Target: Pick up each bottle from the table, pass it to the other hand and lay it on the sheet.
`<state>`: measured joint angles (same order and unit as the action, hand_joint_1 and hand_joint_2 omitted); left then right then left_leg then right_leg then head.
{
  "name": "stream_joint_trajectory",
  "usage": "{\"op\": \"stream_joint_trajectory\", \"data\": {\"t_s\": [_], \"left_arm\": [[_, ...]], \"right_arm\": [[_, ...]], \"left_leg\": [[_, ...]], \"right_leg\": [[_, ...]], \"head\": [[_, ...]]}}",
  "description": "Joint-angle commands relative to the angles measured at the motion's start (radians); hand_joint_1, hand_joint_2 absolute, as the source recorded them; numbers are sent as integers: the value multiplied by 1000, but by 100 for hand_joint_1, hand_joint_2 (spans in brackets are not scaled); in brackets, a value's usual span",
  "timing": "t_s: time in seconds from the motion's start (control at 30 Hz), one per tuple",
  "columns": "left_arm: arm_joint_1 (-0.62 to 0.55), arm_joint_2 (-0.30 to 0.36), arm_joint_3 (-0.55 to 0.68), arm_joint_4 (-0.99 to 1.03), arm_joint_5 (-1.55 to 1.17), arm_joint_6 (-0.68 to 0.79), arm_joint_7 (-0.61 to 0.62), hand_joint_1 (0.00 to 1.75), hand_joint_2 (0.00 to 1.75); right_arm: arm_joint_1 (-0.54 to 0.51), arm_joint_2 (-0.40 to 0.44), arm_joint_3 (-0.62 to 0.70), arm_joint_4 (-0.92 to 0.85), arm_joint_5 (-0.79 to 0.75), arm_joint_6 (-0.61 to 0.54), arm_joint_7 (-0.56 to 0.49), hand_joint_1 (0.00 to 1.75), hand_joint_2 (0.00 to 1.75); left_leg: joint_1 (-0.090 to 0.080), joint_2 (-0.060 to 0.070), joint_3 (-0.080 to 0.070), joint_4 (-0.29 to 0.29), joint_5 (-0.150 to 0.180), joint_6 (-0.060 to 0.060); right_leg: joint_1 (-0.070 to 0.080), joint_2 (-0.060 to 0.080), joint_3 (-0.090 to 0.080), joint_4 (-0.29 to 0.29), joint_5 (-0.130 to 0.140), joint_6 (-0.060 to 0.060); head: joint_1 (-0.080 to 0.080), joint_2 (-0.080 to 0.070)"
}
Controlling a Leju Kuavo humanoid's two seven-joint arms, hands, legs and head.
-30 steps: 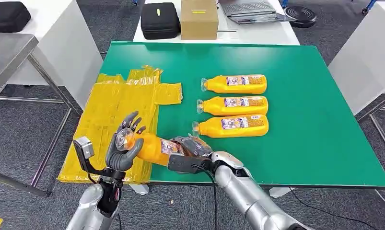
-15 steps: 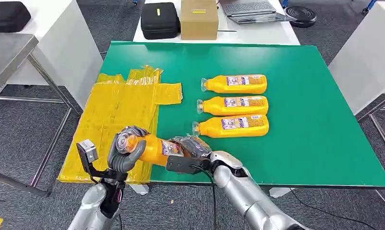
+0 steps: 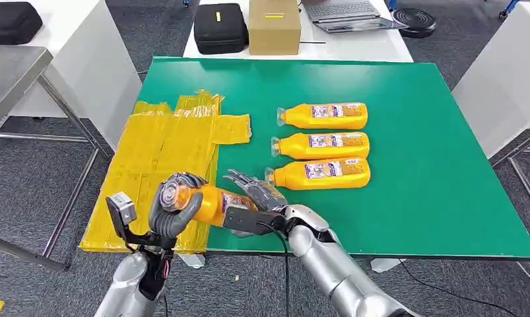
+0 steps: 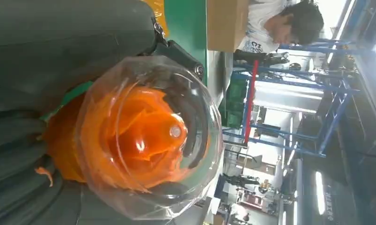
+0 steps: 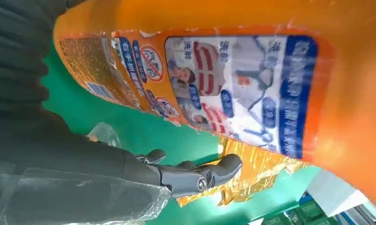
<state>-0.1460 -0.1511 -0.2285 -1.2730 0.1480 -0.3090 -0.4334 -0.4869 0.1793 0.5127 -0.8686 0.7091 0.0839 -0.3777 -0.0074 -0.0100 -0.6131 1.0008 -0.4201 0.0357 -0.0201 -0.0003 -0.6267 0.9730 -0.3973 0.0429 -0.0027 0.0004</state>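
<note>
Orange-filled bottle (image 3: 209, 203) in left hand (image 3: 173, 210) grip, right hand (image 3: 259, 195) fingers spread, off it.

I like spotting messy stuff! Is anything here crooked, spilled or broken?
Nothing is spilled or broken. The yellow sheet is crinkled and hangs over the green table edge. Three bottles lie in a neat row. The left hand holds a fourth bottle in the air; the right hand has spread fingers.
</note>
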Motion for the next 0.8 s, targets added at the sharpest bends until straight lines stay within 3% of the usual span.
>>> {"op": "stream_joint_trajectory", "data": {"t_s": [0.03,0.13,0.43,0.57,0.8], "left_arm": [[-4,-1,28,-6,38,-4,10,175,175],[-18,-4,39,-24,81,4,21,175,175],[-49,-8,75,-69,119,92,14,175,175],[-67,-3,76,-69,11,209,-16,175,175],[-65,4,98,-84,-41,272,-45,175,175]], "right_arm": [[-21,10,-85,-126,-74,-33,-30,0,0],[-3,-3,-92,-168,-94,-17,-26,0,0],[34,-34,-99,-210,-164,13,-64,0,0],[47,-50,-93,-221,-172,19,-65,0,0],[64,-55,-98,-234,-182,21,-61,0,0]], "left_leg": [[4,5,12,4,-8,-4],[0,1,2,1,-2,-2],[2,-1,4,1,-2,-2],[1,-1,3,1,-1,-2],[2,0,5,1,-3,-2]], "right_leg": [[4,3,12,3,-7,-4],[1,0,2,1,-2,-1],[2,-2,5,0,-2,-2],[2,-2,4,0,-2,-2],[2,-1,6,0,-3,-2]], "head": [[0,0],[0,0],[0,0],[0,0],[0,0]]}}
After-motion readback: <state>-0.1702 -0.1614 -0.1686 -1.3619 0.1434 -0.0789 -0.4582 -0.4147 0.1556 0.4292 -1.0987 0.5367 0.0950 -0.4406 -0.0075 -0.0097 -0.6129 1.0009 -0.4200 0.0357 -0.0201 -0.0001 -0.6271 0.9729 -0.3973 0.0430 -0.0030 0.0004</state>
